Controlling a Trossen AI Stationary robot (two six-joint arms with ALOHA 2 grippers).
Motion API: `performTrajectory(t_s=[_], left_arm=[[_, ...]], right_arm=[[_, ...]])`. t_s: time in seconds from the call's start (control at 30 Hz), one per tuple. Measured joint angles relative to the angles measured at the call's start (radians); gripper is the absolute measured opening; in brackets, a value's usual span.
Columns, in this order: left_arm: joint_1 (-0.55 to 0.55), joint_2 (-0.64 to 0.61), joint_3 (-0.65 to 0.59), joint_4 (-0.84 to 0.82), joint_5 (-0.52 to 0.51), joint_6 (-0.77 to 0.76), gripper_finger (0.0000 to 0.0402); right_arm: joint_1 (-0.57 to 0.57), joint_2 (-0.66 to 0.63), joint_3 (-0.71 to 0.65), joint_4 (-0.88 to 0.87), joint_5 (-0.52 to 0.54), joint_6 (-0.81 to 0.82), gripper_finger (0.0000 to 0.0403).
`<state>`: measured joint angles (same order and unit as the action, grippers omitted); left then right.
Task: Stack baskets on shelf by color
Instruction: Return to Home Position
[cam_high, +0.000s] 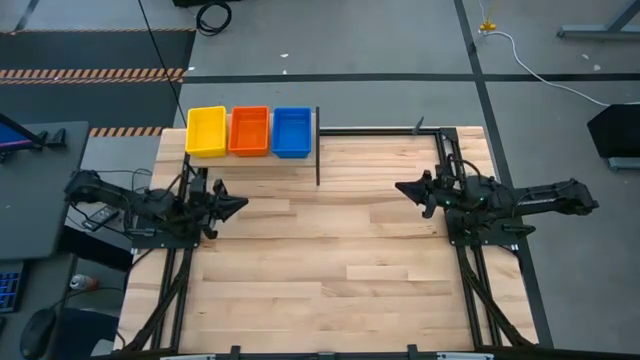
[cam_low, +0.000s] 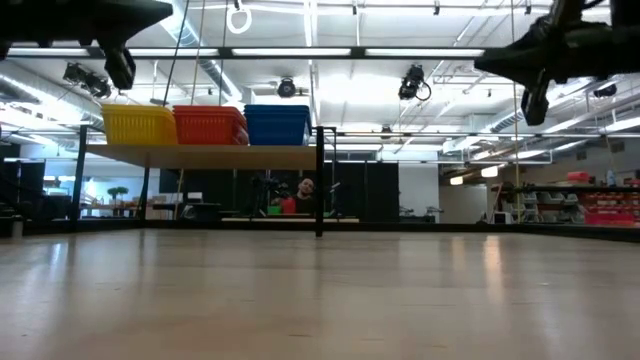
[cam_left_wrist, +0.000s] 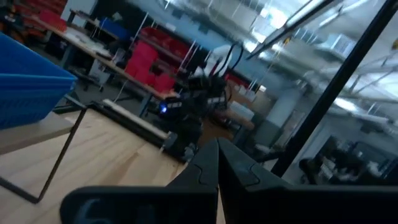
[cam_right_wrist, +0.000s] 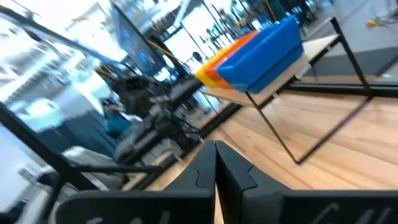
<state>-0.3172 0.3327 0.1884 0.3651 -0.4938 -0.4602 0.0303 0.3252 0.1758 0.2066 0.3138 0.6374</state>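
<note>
Baskets (cam_high: 249, 131) line the shelf (cam_low: 200, 157) at the high view's upper left. The left gripper (cam_high: 238, 205), closed and empty, hangs nearer, lower in frame. The right gripper (cam_high: 403, 187) is closed at centre-right.

the high camera hangs over the table (cam_high: 330, 270) and faces straight down, far enough off to take in the whole top and some floor around it. the low camera sits at the table's six o'clock edge, at board height, facing level toward twelve. both catch the baskets (cam_high: 249, 131) on the shelf (cam_low: 200, 156) near eleven o'clock. the left wrist camera, at nine o'clock, faces three and sees the right arm (cam_left_wrist: 193, 106). the right wrist camera, at three, faces nine and sees the left arm (cam_right_wrist: 149, 106). both wrist views share the blue baskets (cam_right_wrist: 261, 53) and the shelf, close by.
</note>
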Motion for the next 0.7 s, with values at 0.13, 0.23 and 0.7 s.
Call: performTrajectory(t_s=[0.13, 0.23, 0.7], left_arm=[[0.0, -0.043, -0.121, 0.161, 0.013, 0.0, 0.0001], [0.002, -0.068, -0.178, 0.203, 0.035, 0.001, 0.0001], [0.255, -0.079, -0.18, 0.108, 0.413, 0.055, 0.0]], right_arm=[[0.0, -0.051, -0.084, 0.085, -0.025, 0.018, 0.0005], [0.0, -0.08, -0.151, 0.136, -0.046, 0.041, 0.0005], [-0.117, -0.095, -0.17, 0.121, -0.33, -0.083, 0.0005]])
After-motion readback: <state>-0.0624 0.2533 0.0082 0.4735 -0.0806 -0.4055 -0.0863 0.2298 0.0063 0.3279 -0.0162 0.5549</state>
